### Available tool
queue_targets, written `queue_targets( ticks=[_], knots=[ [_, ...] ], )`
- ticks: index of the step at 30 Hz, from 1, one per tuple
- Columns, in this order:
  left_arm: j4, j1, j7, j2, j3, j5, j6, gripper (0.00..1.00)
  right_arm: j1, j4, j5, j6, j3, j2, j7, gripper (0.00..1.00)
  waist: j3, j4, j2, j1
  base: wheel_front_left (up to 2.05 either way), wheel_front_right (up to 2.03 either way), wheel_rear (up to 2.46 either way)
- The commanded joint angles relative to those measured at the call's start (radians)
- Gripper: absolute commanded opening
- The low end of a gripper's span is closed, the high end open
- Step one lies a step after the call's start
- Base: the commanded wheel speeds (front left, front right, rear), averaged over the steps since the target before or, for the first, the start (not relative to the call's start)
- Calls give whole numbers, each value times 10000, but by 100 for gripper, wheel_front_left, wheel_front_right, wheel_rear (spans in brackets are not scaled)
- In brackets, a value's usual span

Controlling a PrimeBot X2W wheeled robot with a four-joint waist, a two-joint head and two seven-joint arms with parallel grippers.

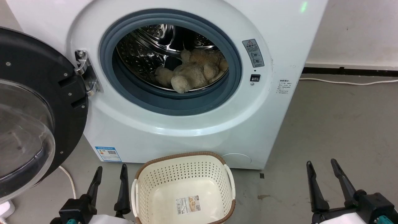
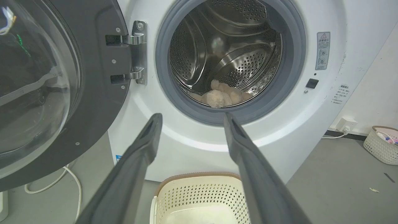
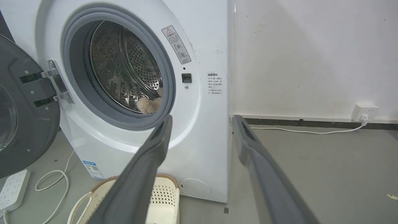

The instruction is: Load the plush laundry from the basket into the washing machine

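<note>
The plush toy (image 1: 194, 70) is lying inside the steel drum (image 1: 140, 53) of the washing machine (image 1: 192, 133), resting on the drum bottom just behind the grey gasket (image 1: 174, 104). The basket (image 1: 183, 154) is standing on the grey floor (image 1: 335, 130) just in front of the machine, with a label sticker (image 1: 188, 204) on its inside bottom; the print on it is too small to read. The round door (image 1: 67, 102) is hanging wide open on its metal hinge (image 1: 85, 73) at the left, leaving the opening uncovered. In the head view the left fingers (image 1: 94, 185) are pointing up just beside the basket's left handle, and the right fingers (image 1: 314, 188) are standing well apart from it on the right. Both pairs are spread and gripping nothing. A warning sticker (image 1: 255, 53) with a triangle symbol is sitting right of the opening, and a blue-edged sticker (image 1: 108, 154) is sitting at the lower left corner; neither text is legible. The left wrist view is adding a second basket (image 2: 381, 149) by the wall. The right wrist view is adding a wall socket (image 3: 365, 111) with a white cable (image 3: 304, 131), and a white power strip (image 3: 12, 190) lying on the floor below the door.
</note>
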Motion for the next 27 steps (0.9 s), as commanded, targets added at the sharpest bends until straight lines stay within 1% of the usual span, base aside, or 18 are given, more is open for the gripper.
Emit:
queue_targets(
  ticks=[1, 8, 9, 27],
  knots=[
    [31, 97, -43, -69, 123, 41, -91, 100, 149, 19, 67, 8, 11, -6, -44, 100, -1, 8, 0, 0, 0, 0, 0],
    [203, 41, -43, -192, 379, 264, -338, 100, 138, 81, 75, 8, 58, -6, -44, 100, -47, 28, 0, 0, 0, 0, 0],
    [208, 14, 4, -140, 345, 218, -306, 0, 9, 51, 0, 0, 52, 0, 4, 0, -48, 27, 0, 0, 0, 0, 0],
    [72, -56, 331, -149, 290, 451, -227, 0, -92, 2, -167, 1, 60, 1, 319, 0, -60, 36, 0, 0, 0, 0, 0]
  ],
)
